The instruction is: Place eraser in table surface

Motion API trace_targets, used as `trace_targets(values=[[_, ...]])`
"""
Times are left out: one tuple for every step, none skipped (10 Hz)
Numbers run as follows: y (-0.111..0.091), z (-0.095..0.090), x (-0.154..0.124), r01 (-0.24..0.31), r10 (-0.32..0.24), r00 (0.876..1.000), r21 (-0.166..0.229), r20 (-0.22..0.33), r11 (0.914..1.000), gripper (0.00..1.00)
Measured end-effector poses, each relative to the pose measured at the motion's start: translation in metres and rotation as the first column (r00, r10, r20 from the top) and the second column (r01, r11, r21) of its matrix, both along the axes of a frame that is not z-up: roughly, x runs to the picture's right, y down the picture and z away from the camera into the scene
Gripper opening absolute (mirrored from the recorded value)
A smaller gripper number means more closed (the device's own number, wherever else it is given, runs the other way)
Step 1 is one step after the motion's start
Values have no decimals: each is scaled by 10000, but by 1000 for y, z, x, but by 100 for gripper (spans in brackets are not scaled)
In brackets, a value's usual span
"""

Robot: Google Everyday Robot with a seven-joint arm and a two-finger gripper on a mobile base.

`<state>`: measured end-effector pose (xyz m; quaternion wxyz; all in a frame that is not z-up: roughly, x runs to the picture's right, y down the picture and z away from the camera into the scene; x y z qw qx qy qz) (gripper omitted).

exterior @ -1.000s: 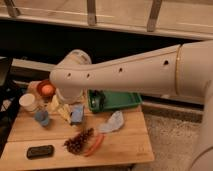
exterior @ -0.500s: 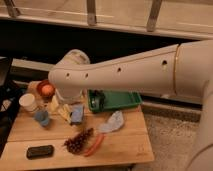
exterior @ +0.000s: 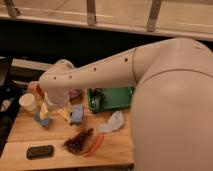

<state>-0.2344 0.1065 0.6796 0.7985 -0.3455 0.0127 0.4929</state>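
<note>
Eraser lies long axis left-right on table surface; claw well behind hangs spread wide, empty.

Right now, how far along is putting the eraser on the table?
Looks done: the eraser lies flat on the table, near its front left corner. In hand: nothing; the gripper hangs open over the table's back left, apart from the eraser. Left: probably only pulling the arm away.
</note>
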Motion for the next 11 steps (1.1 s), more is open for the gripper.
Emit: trace_targets(values=[[7, 3, -12, 86, -82, 9997, -182, 241, 9998, 79], [12, 5, -26, 221, -206, 9987, -320, 467, 9992, 79], [21, 5, -46, 444, -407, 9960, -455, 793, 9980, 79], [27, 4, -63, 681, -618, 9917, -530, 1129, 9963, 79], [30, 4, -71, 814, -735, 9889, -570, 1292, 9951, 79], [38, 2, -86, 1211, -1087, 9796, -648, 1688, 9905, 79], [43, -1, -94, 1566, -1398, 9678, -658, 2093, 9855, 79], [49, -6, -97, 2012, -1810, 9533, -615, 2418, 9776, 79], [55, -11, -103, 2341, -2111, 9395, -558, 2696, 9706, 79], [56, -12, -104, 2415, -2178, 9360, -543, 2766, 9689, 79], [55, -11, -102, 2389, -2156, 9373, -546, 2738, 9695, 79]])
